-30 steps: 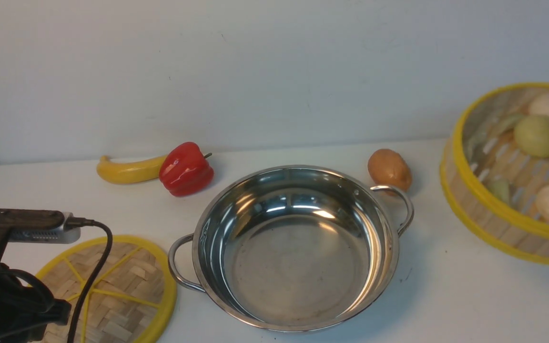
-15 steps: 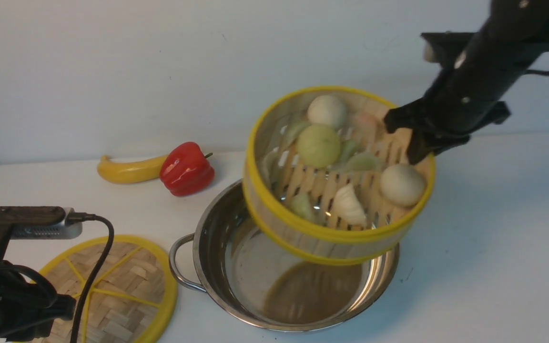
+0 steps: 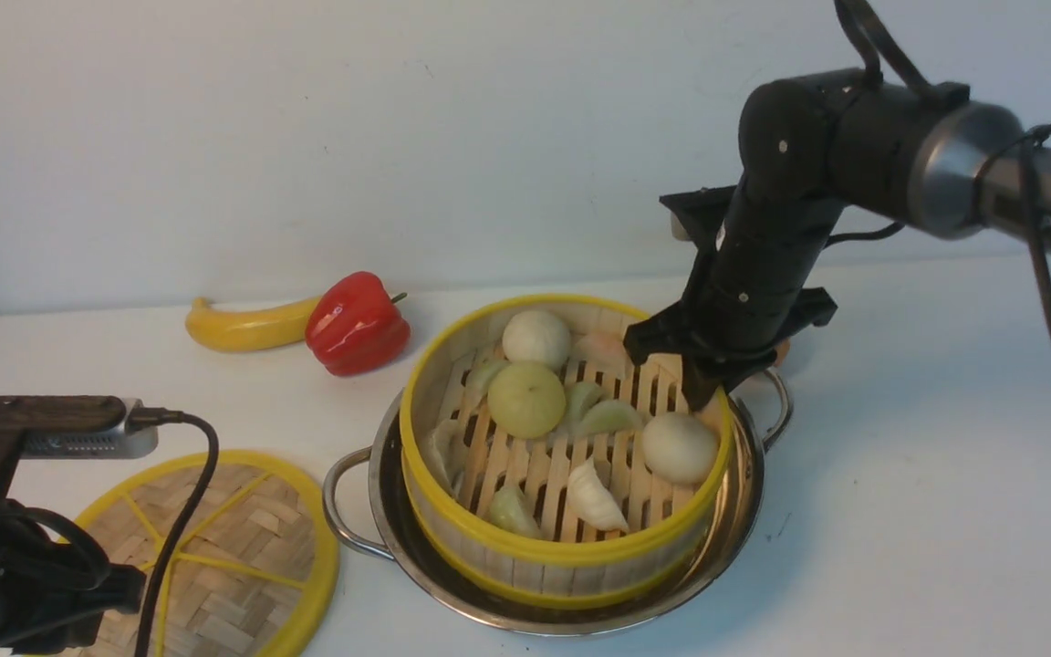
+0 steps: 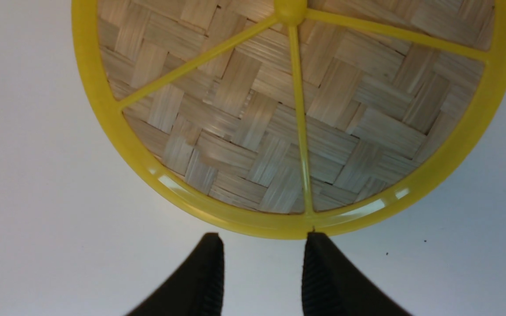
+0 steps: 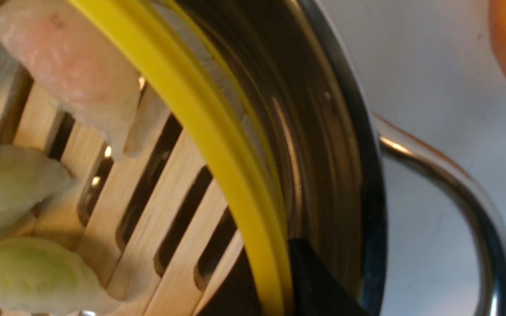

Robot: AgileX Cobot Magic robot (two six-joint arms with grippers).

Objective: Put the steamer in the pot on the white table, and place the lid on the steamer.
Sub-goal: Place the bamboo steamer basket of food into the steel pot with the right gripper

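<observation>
The steamer (image 3: pixel 544 465) sits inside the pot (image 3: pixel 398 547) in the middle of the white bench (image 3: pixel 900 456), its yellow upper rim standing above the steel edge; whether its base is fully seated I cannot tell; pale buns and dumplings (image 3: pixel 525 397) lie on its slatted floor. The right claw (image 3: pixel 703 388) is clamped on the steamer's wall at the far right side, just by the pot's right handle; the right wrist view shows the yellow rim pinched between a dark finger (image 5: pixel 319 285) on the outside and another inside.

The lid (image 3: pixel 234 547) lies flat on the bench to the left of the pot, near its left handle but not touching it, and nothing covers the steamer yet. The left claw (image 4: pixel 262 239) hangs over the bench with its fingers spread and nothing between them; the lid's rim lies just ahead of the fingertips, and one spoke (image 4: pixel 299 123) runs straight away from them to the centre knob (image 4: pixel 290 8). Being round, the lid has no long axis to match; what counts is that it lies directly before the left claw and well apart from the right one, so the left arm looks the natural one to lift it and carry it rightward over the steamer, likely once the right claw lets go and clears the rim.
</observation>
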